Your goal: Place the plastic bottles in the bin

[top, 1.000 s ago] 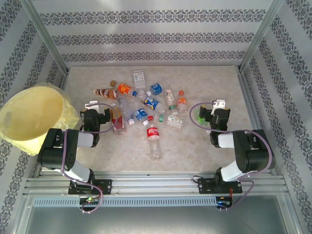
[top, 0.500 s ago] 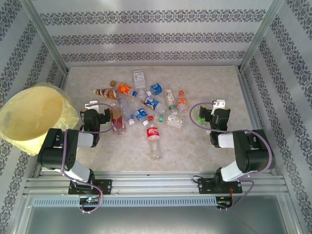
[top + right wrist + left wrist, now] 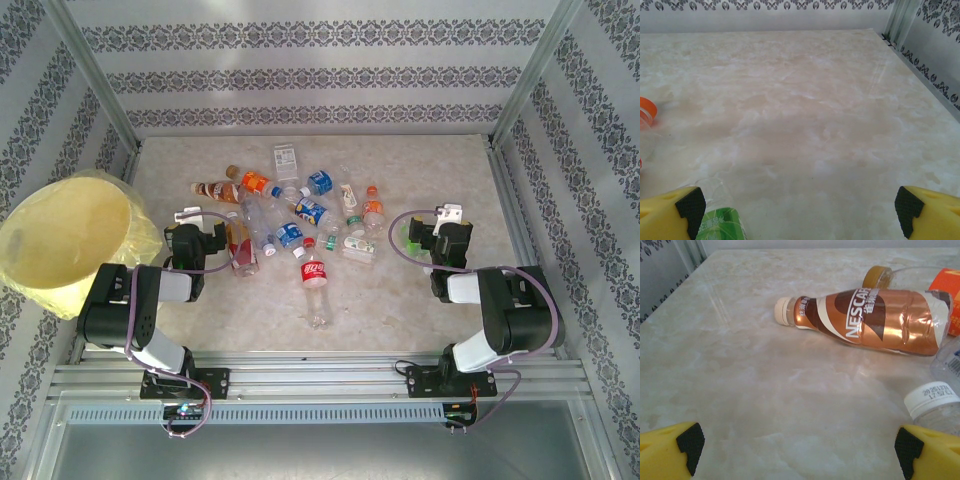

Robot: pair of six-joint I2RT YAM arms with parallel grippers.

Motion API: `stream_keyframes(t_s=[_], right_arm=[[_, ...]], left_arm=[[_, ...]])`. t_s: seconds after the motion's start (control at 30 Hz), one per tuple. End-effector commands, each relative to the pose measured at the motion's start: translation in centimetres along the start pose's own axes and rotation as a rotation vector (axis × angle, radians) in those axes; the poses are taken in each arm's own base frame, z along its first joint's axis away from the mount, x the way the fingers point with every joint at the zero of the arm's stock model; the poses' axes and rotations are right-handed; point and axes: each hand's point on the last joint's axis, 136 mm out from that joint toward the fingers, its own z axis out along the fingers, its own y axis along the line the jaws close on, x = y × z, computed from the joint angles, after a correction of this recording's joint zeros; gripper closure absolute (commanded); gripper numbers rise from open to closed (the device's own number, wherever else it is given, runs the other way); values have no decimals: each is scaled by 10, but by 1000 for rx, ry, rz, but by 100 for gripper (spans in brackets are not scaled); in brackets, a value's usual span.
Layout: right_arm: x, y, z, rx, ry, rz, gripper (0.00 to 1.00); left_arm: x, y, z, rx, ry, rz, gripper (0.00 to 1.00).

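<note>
Your left hand (image 3: pixel 799 444) stood wide open over the desk (image 3: pixel 740 380), facing a brown bottle (image 3: pixel 875 320) that lay on its side, lettered NESCAFÉ. Your right hand (image 3: pixel 799 205), equally wide, faced open marble, with a green-labelled bottle (image 3: pixel 720 225) by its left finger. From above, the plastic bottles (image 3: pixel 300 215) lay clustered mid-desk. The bin (image 3: pixel 65 240) sat at the left edge.

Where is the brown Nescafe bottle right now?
Left wrist view: the Nescafe bottle lies on its side ahead of the left gripper, cap pointing left, an orange-labelled bottle just behind it.
</note>
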Motion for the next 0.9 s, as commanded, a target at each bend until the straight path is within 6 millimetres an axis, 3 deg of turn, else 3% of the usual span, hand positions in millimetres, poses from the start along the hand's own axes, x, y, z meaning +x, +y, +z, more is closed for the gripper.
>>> stream_keyframes(t_s=[0.0, 0.23, 0.33, 0.47, 0.63, 0.77, 0.87], right_arm=[[-29, 3, -5, -5, -67, 0, 2], [-61, 1, -27, 0, -14, 23, 2], [-63, 8, -36, -41, 55, 59, 2], [-38, 22, -51, -101, 240, 168, 2], [4, 21, -65, -57, 429, 259, 2], [28, 13, -67, 29, 549, 245, 2], [38, 23, -64, -7, 621, 225, 2]], left_arm=[[-20, -6, -2, 22, 14, 12, 0], [-54, -6, -15, -8, 34, 2, 0], [-68, -6, -21, -9, 25, -85, 0], [-77, -11, -29, 0, 76, -193, 0], [-86, -27, -43, 78, 119, -281, 0], [-98, -33, -52, 116, 111, -342, 0], [-105, -32, -56, 119, 96, -385, 1]])
